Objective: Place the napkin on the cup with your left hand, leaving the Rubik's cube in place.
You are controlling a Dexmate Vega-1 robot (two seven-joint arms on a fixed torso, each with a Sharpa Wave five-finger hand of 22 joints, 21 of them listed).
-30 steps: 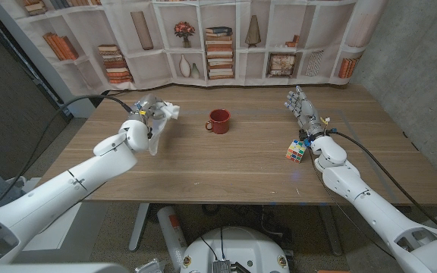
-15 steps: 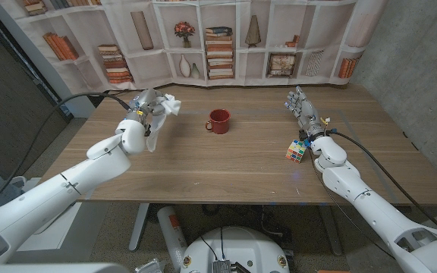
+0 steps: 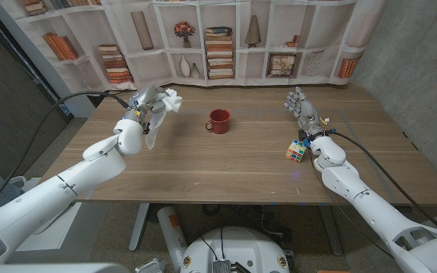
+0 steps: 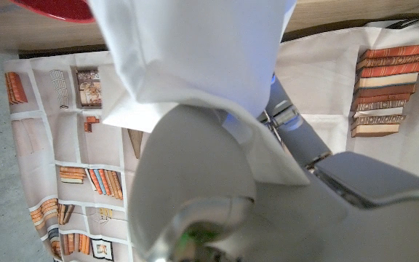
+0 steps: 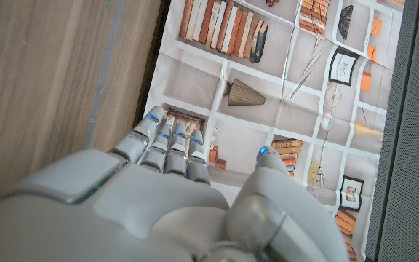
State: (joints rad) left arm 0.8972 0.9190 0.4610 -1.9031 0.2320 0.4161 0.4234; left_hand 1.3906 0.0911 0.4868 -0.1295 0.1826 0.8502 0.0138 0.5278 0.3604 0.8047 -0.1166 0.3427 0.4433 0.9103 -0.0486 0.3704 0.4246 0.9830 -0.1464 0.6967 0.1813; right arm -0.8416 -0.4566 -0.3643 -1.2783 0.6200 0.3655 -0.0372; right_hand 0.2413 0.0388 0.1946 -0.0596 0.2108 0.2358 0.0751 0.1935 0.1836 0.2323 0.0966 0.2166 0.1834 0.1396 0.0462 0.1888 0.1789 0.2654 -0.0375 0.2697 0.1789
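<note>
1. We see the napkin held up off the table in the left robot hand, toward the table's far left corner; its loose folds hang below the closed fingers.
2. We judge it light, soft and limp, so it will drape rather than keep shape. A hold by one bunched part, as now, seems best, letting the free cloth settle over the rim.
3. The red cup stands upright near the middle of the far edge, well apart from the napkin; it looks light enough to tip if dragged.
4. The Rubik's cube sits right of the table's centre, beside the right robot hand, which is empty with fingers extended.
5. We see smooth wood, and a bookshelf-printed curtain behind.
</note>
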